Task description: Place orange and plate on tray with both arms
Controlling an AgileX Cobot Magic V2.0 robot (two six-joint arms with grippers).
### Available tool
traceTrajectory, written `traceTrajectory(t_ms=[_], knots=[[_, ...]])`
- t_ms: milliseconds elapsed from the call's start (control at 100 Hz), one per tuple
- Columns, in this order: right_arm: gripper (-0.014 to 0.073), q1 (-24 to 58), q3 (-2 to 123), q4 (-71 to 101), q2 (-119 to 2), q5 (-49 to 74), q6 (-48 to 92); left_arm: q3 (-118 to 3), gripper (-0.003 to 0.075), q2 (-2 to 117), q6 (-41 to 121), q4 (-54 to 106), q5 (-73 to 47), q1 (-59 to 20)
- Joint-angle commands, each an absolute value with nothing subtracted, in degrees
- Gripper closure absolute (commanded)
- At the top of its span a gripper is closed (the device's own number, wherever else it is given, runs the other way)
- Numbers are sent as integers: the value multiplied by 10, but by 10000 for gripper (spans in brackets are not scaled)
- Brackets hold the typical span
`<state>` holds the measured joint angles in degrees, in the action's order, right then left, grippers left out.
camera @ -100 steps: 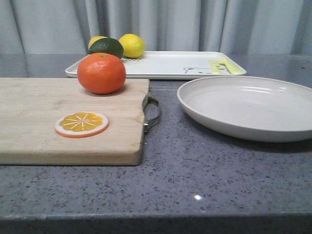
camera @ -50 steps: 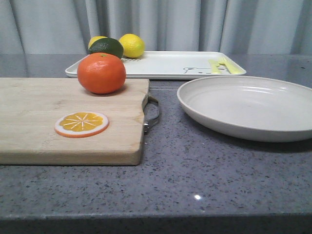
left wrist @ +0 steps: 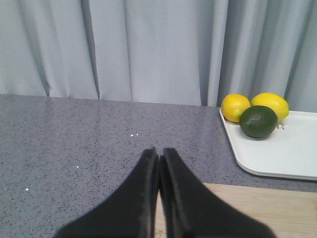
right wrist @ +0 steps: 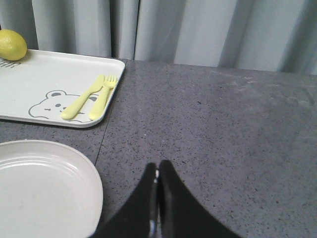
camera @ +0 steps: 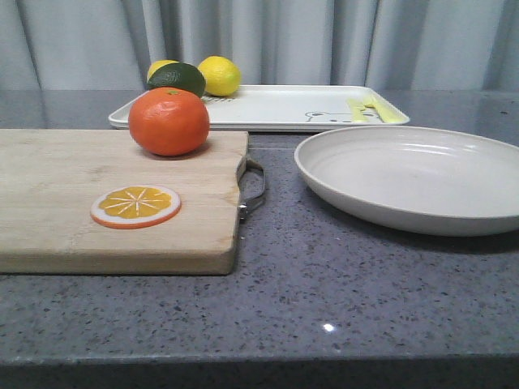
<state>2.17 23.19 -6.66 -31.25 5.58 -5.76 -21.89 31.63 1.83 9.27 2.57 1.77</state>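
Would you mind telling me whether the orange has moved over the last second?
No. In the front view the orange sits at the same spot on the cutting board, at its far right corner.

We are seeing the orange (camera: 169, 121) sitting on the cutting board's (camera: 65, 203) far right corner, a slice (camera: 135, 206) lying nearer us. The plate (camera: 413, 178) is resting on the counter (camera: 324, 300) to the board's right, while the tray (camera: 284, 107) is lying behind both, carrying two lemons (camera: 220, 75) and an avocado (camera: 177, 79) at its left end.
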Motion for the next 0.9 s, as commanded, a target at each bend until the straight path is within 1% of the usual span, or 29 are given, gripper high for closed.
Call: traceTrajectory(t_ms=[0, 370, 450, 490, 540, 570, 590, 640, 660, 670, 710, 780, 830, 890], knots=[[660, 18, 254, -72, -327, -14, -55, -242, 741, 334, 19, 96, 80, 15], [660, 18, 253, -72, -327, -15, -55, -239, 739, 379, 19, 96, 80, 15], [660, 18, 253, -72, -327, -15, -55, -239, 718, 388, 19, 96, 79, 15], [660, 18, 253, -72, -327, -15, -55, -239, 679, 393, 19, 96, 79, 15], [660, 18, 253, -72, -327, -15, -55, -239, 606, 398, 19, 96, 79, 15], [660, 18, 253, -72, -327, -15, -55, -239, 542, 400, 19, 96, 79, 15], [660, 18, 253, -72, -327, -15, -55, -239, 514, 401, 19, 96, 79, 15], [660, 18, 253, -72, -327, -15, -55, -239, 397, 405, 19, 96, 78, 15], [660, 18, 253, -72, -327, -15, -55, -239, 368, 406, 19, 96, 78, 15], [660, 18, 253, -72, -327, -15, -55, -240, 340, 406, 19, 96, 78, 15], [660, 18, 253, -72, -327, -15, -55, -240, 267, 407, 19, 96, 78, 15], [660, 18, 253, -72, -327, -15, -55, -240, 192, 408, 19, 96, 77, 15], [660, 18, 253, -72, -327, -15, -55, -240, 171, 410, 19, 96, 75, 15], [660, 18, 253, -72, -327, -15, -55, -240, 169, 411, 19, 96, 74, 15]])
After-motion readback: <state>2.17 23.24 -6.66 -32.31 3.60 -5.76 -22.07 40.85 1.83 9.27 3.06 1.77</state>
